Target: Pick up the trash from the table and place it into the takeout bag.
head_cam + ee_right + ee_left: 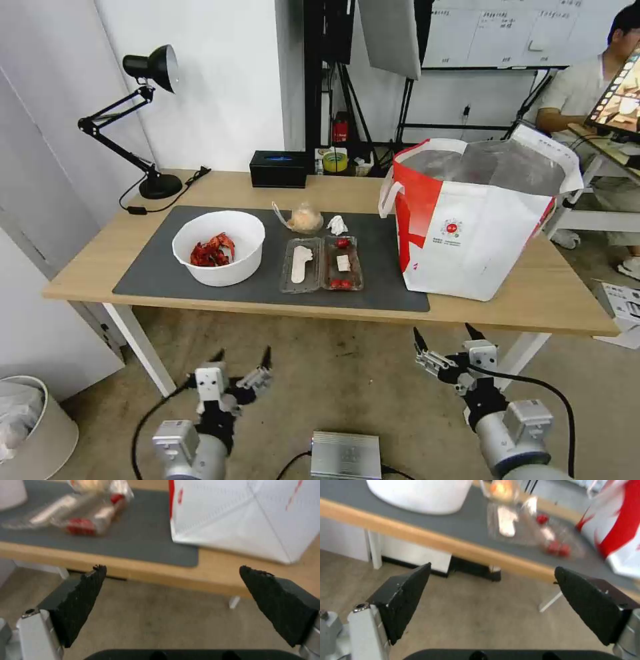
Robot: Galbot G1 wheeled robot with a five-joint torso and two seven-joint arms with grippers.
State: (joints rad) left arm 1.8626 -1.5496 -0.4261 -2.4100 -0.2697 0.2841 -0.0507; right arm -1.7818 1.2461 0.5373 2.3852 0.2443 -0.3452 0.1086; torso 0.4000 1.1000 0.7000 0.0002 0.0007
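Note:
On the table (553, 293), the dark grey mat carries the trash: a white round bowl (218, 247) with red shells, a clear clamshell box (322, 263), a small knotted bag (305, 217) with tan contents and a crumpled tissue (337, 225). The takeout bag (477, 220) stands open at the right, white with a red side and foil lining. My left gripper (243, 353) and right gripper (445, 332) are open in front of the table's front edge, over the floor, holding nothing. The left wrist view shows the bowl (420, 492) and clamshell box (533, 527); the right wrist view shows the clamshell box (80, 517) and takeout bag (246, 517).
A black desk lamp (143, 120) stands at the table's back left, a black rectangular box (279, 168) at the back middle. A white bin (30, 427) sits on the floor at the left. A person sits behind the table at the far right.

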